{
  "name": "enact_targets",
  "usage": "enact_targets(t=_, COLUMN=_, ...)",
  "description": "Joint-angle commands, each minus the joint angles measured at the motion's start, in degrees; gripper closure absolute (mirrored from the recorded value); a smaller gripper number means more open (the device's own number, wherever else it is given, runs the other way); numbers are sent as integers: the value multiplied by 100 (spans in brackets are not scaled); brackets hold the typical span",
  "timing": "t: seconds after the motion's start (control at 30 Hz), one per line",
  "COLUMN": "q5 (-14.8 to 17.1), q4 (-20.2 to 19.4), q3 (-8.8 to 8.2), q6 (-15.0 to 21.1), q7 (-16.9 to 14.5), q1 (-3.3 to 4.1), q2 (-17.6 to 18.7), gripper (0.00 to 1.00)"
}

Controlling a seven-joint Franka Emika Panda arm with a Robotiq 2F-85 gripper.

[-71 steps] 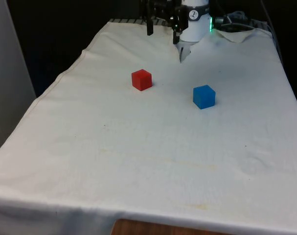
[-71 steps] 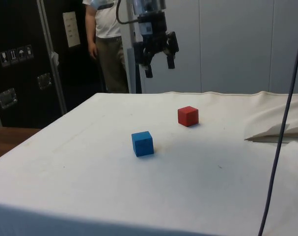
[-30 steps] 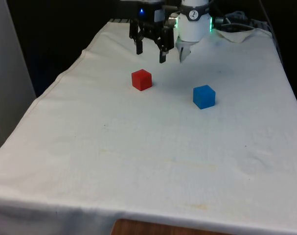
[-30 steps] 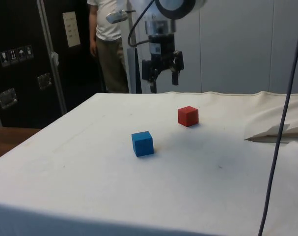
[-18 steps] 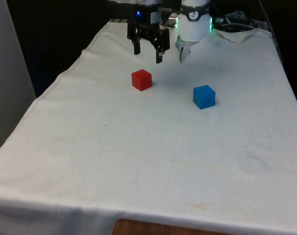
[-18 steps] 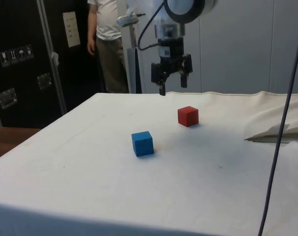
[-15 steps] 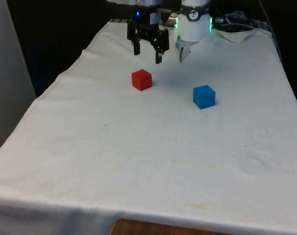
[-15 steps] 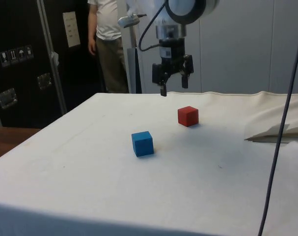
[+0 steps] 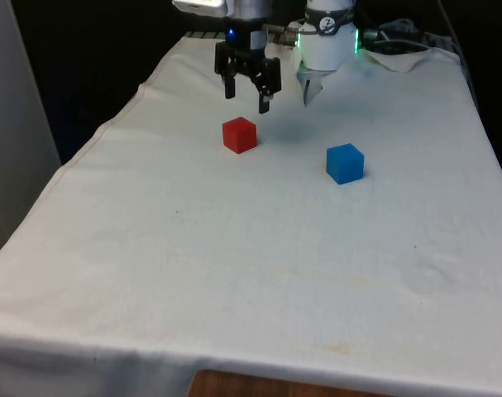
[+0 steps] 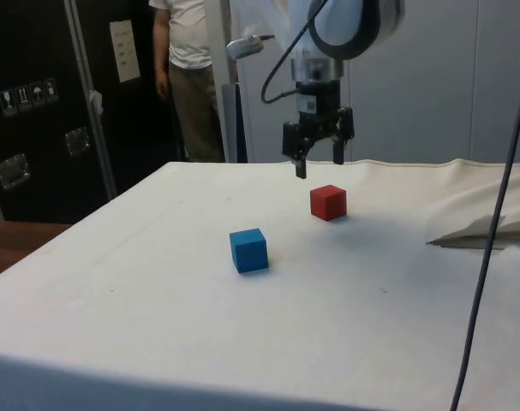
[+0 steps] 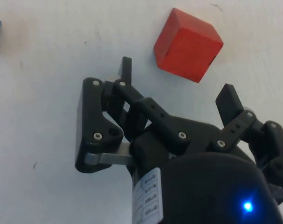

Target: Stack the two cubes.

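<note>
On the white cloth (image 9: 234, 273), the red cube (image 9: 239, 134) sat toward the front view's left, a small, plain, sharp-edged block, one corner turned to the camera. Just above and behind it hung the black gripper (image 9: 247, 100), fingers spread apart and holding nothing. Farther right and well apart lay the blue cube (image 9: 345, 163), similar in size. A person (image 10: 184, 77) stood behind the table.
</note>
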Motion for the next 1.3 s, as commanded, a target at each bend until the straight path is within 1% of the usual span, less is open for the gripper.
enact_targets(t=0.0, q5=69, q4=-86, q3=-6, q6=178, q7=-69, q1=-11, q2=11, gripper=0)
enact_targets(t=0.03, q5=92, q4=-143, q3=-29, q6=292, q7=-103, q1=-11, q2=34, gripper=0)
enact_targets(t=0.07, q5=0, q4=-103, q3=-46, q6=183, q7=-23, q1=0, q2=40, gripper=0)
enact_targets(t=0.1, q5=109, q4=-172, q3=-40, q6=355, q7=-120, q1=-11, q2=57, gripper=0)
enact_targets(t=0.33, q5=218, q4=-258, q3=-52, q6=791, q7=-206, q1=-34, q2=315, gripper=0)
enact_targets(t=0.37, q5=29, q4=-201, q3=-132, q6=722, q7=-63, q1=0, q2=372, gripper=0)
enact_targets(t=0.4, q5=229, q4=-258, q3=-46, q6=837, q7=-206, q1=-34, q2=355, gripper=0)
enact_targets(t=0.6, q5=281, q4=-246, q3=-11, q6=1192, q7=-206, q1=-86, q2=688, gripper=0)
enact_targets(t=0.63, q5=80, q4=-189, q3=-155, q6=1157, q7=-63, q1=-6, q2=773, gripper=0)
enact_targets(t=0.67, q5=281, q4=-241, q3=-6, q6=1232, q7=-206, q1=-97, q2=733, gripper=0)
enact_targets(t=0.77, q5=309, q4=-218, q3=17, q6=1392, q7=-201, q1=-126, q2=917, gripper=0)
enact_targets(t=0.87, q5=309, q4=-189, q3=17, q6=1495, q7=-183, q1=-138, q2=1054, gripper=0)
enact_targets(t=0.97, q5=281, q4=-160, q3=-11, q6=1570, q7=-149, q1=-126, q2=1169, gripper=0)
enact_targets(t=1.0, q5=160, q4=-126, q3=-155, q6=1530, q7=-69, q1=-23, q2=1220, gripper=0)
enact_targets(t=1.03, q5=269, q4=-149, q3=-23, q6=1581, q7=-138, q1=-120, q2=1197, gripper=0)
enact_targets(t=1.23, q5=206, q4=-80, q3=-103, q6=1570, q7=-97, q1=-80, q2=1301, gripper=0)
enact_targets(t=1.27, q5=160, q4=-74, q3=-160, q6=1564, q7=-63, q1=-34, q2=1312, gripper=0)
